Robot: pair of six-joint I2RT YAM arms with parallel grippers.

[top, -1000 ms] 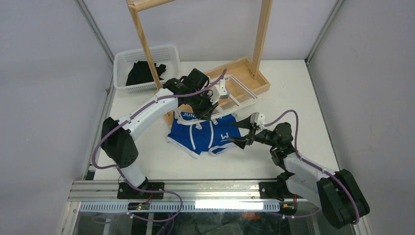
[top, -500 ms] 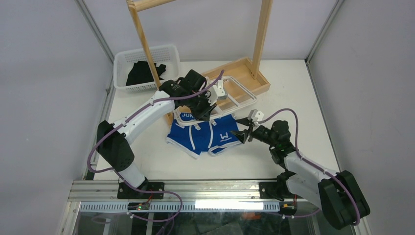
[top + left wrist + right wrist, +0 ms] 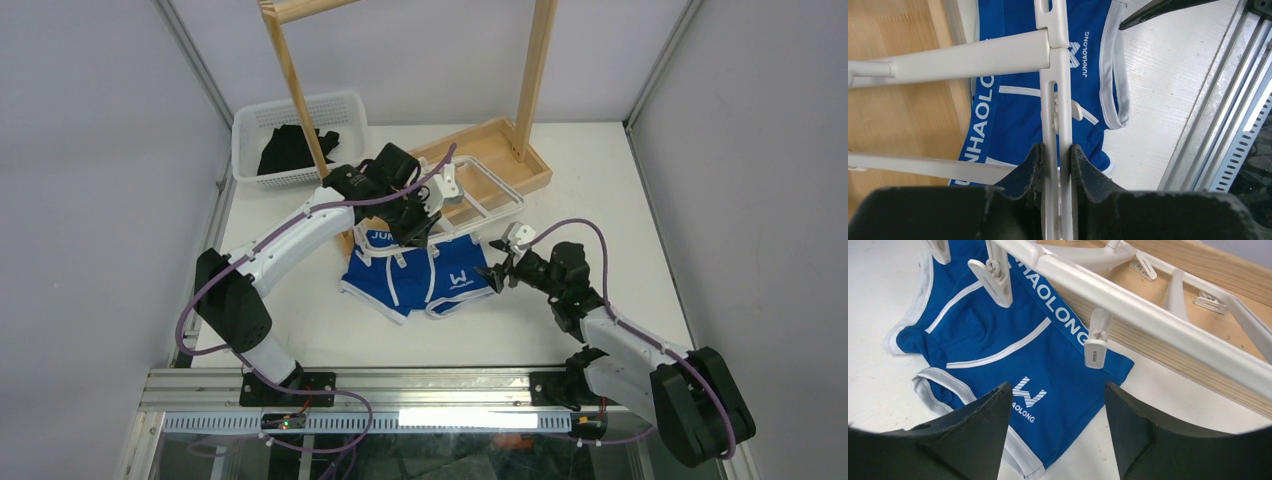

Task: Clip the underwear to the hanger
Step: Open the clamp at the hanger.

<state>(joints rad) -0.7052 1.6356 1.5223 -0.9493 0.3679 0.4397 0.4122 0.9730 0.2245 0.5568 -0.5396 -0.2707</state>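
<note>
My left claw (image 3: pixel 1055 156) is clamped on a slotted bar of the white hanger (image 3: pixel 973 52), with one pad pressed against each side. The hanger lies partly over the wooden base of the rack (image 3: pixel 497 150). Its near edge reaches across the waistband of the underwear (image 3: pixel 415 282).

The blue underwear lies spread on the white table (image 3: pixel 620 200), right in front of the rack base. From my left wrist view I can read "JUNHAOLONG" in small white letters under a zigzag logo on one leg. The waistband shows "NHAOLO" before the hanger's bars cut it off. My right wrist view gives "HAOLONG" along the waistband and "AOLONG" under the logo.

My right claw (image 3: pixel 1058 395) has its jaws apart and holds nothing. It hovers over the logo corner of the underwear. A white clip (image 3: pixel 1096 342) dangles from the hanger bar, just above the end of the waistband.
</note>
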